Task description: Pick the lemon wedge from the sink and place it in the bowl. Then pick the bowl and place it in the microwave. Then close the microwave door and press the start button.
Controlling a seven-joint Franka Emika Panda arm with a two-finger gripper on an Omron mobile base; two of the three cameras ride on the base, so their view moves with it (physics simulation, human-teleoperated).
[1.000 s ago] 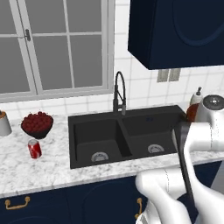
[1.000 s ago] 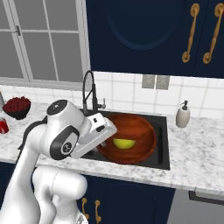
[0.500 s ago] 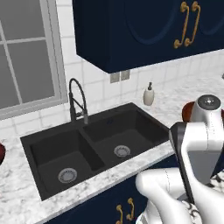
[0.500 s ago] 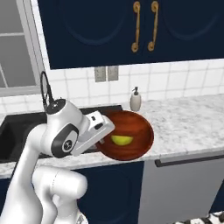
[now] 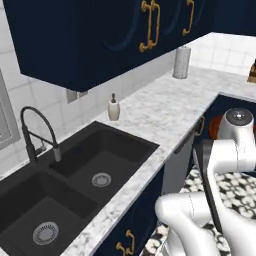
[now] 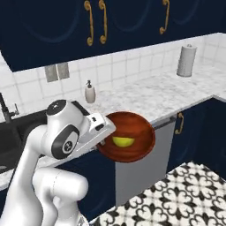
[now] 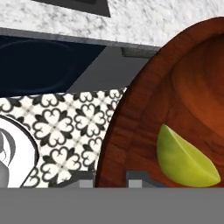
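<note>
The reddish-brown bowl hangs in the air in front of the counter edge, and my gripper is shut on its left rim. The yellow lemon wedge lies inside it. In the hand view the bowl takes up the right side with the lemon wedge at its bottom, and my gripper pinches the rim. A sliver of the bowl shows behind the arm. The black sink lies to the left with nothing in it. The microwave and its door are out of view.
A black faucet rises behind the sink. A soap dispenser and a paper towel roll stand on the marble counter. Navy cabinets hang above. A grey appliance front and patterned floor lie below the bowl.
The whole picture has slid left as the base turns to the right, so the sink has drifted to the left. The bowl with the wedge stays in my grip.
</note>
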